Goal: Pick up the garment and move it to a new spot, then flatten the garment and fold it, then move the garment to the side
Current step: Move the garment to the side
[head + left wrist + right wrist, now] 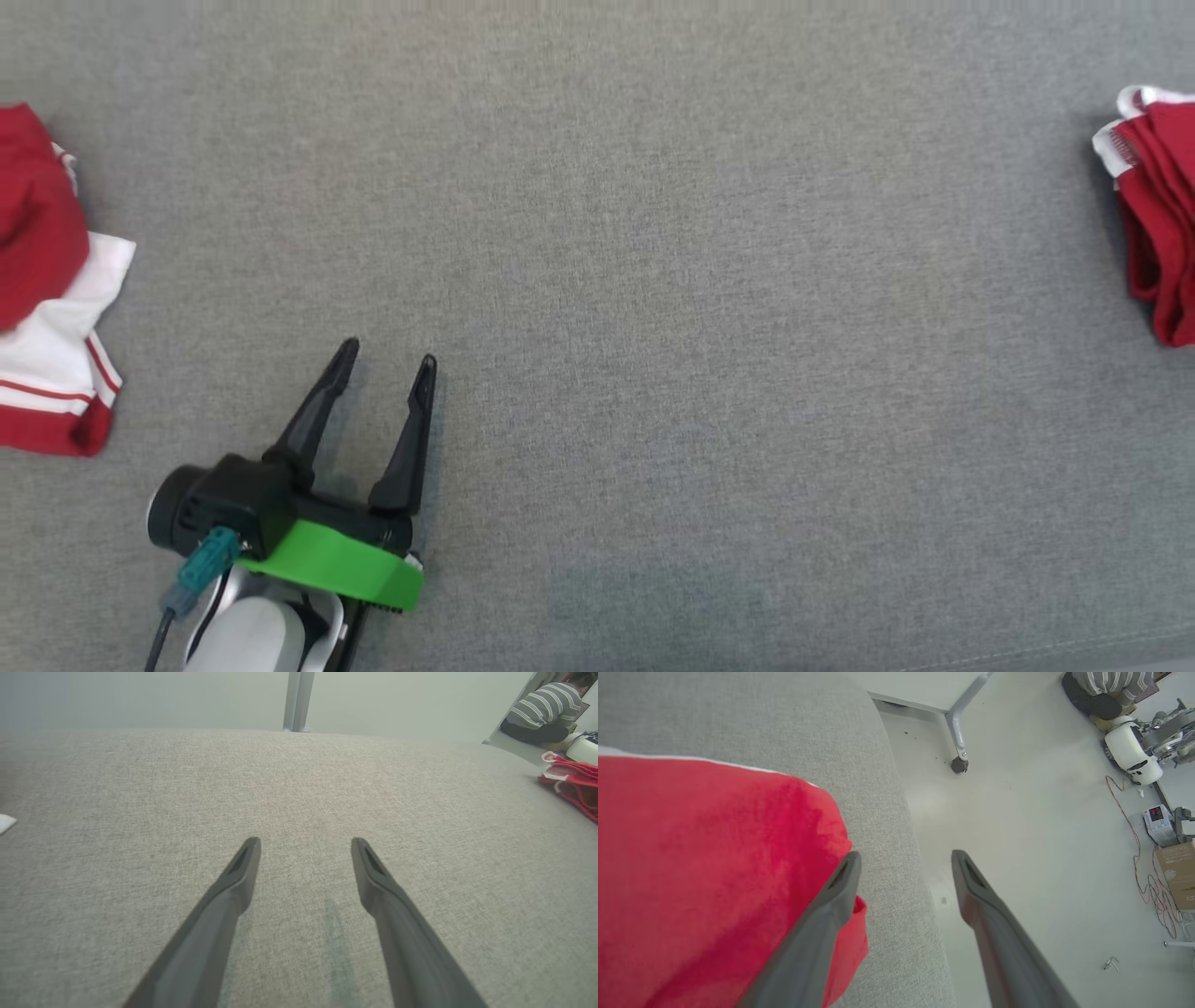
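Note:
A folded red garment point(1158, 224) with white trim lies at the far right edge of the grey fabric table point(653, 280). The left wrist view shows it point(572, 781) off to the right. In the right wrist view my right gripper point(906, 855) hangs open just above that garment point(714, 868), close to the table's right edge. Its left finger is over the cloth and nothing sits between the fingers. My left gripper point(388, 353) rests open and empty low over the bare table at the lower left point(304, 840).
Another red and white garment point(47, 280) lies crumpled at the table's left edge. Beyond the right edge is floor with a wheeled table leg point(959, 742), cables, a cardboard box point(1176, 872) and a seated person in a striped top point(546, 709).

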Robot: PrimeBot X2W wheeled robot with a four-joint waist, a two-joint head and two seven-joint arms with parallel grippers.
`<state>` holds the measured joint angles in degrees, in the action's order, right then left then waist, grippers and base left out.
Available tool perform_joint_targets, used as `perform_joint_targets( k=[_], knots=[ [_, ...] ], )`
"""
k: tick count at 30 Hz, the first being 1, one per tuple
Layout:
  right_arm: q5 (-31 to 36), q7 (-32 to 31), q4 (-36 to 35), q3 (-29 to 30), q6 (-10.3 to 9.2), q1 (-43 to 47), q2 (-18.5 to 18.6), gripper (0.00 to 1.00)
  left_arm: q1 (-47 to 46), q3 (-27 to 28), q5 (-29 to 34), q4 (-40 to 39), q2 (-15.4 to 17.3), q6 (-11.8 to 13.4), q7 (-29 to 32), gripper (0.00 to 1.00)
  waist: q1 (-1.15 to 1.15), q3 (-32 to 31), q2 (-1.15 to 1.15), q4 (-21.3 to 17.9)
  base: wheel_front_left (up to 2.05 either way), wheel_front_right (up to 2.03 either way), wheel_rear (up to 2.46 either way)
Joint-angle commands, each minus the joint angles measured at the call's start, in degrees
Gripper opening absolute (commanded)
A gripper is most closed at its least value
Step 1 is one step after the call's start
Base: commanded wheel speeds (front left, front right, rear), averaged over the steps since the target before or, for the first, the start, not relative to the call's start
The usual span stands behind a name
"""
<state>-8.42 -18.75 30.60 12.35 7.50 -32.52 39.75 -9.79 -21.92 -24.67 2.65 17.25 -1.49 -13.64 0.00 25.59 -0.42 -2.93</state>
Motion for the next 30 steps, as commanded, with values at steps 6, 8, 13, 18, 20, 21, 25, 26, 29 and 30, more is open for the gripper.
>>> perform_joint_targets(
  k=[6,8,13,18,20,21,25,26,29,30],
  knots=[
    [0.15,9.91,-7.78,2.47,-0.03,5.39,-3.5,1.0,3.76,0.93,-1.04,1.8,-0.77,0.78,-0.95,1.0,0.0,-9.49,0.42,1.88,0.0,0.0,0.0],
    [0.02,12.75,-11.03,3.16,-0.02,7.53,-5.4,1.0,4.78,1.24,-1.24,2.27,-0.8,0.89,-1.11,1.0,0.0,-11.11,0.42,2.76,0.0,0.0,0.0],
    [0.57,20.76,-20.14,4.37,-0.03,14.96,-11.99,1.0,6.36,2.75,-1.6,3.93,-1.28,1.01,-1.46,1.0,0.0,-14.53,0.42,5.86,0.0,0.0,0.0],
    [2.92,26.63,-27.16,4.59,-0.04,24.42,-21.42,1.0,7.64,5.05,-1.54,5.97,-2.42,0.45,-1.57,1.0,0.0,-17.89,0.42,9.17,0.0,0.0,0.0],
    [3.67,29.14,-28.59,5.01,-0.04,27.75,-26.02,1.0,8.55,6.47,-1.02,6.59,-3.0,0.11,-1.54,1.0,0.0,-19.01,0.42,10.23,0.0,0.0,0.0],
    [4.73,30.24,-28.99,4.64,-0.04,29.91,-27.83,1.0,8.8,7.11,-0.77,6.97,-3.38,-0.09,-1.54,1.0,0.0,-19.65,0.42,10.86,0.0,0.0,0.0],
    [7.37,32.96,-27.88,2.82,-0.05,35.74,-33.75,1.0,10.58,10.23,0.69,8.26,-4.45,-1.16,-1.55,1.0,0.0,-21.54,0.42,11.76,0.0,0.0,0.0],
    [8.49,33.3,-27.28,1.87,-0.05,36.84,-34.29,1.0,10.9,10.82,1.14,8.39,-4.69,-1.5,-1.55,1.0,0.0,-21.81,0.42,11.83,0.0,0.0,0.0],
    [9.83,33.87,-25.06,-0.79,-0.04,38.88,-35.73,1.0,11.61,12.82,2.38,9.32,-5.06,-2.38,-1.56,1.0,0.0,-22.62,0.42,12.0,0.0,0.0,0.0],
    [10.35,33.97,-24.32,-1.75,-0.04,39.46,-36.02,1.0,11.9,13.45,2.65,9.62,-5.34,-2.67,-1.56,1.0,0.0,-22.97,0.42,12.02,0.0,0.0,0.0]
  ],
)
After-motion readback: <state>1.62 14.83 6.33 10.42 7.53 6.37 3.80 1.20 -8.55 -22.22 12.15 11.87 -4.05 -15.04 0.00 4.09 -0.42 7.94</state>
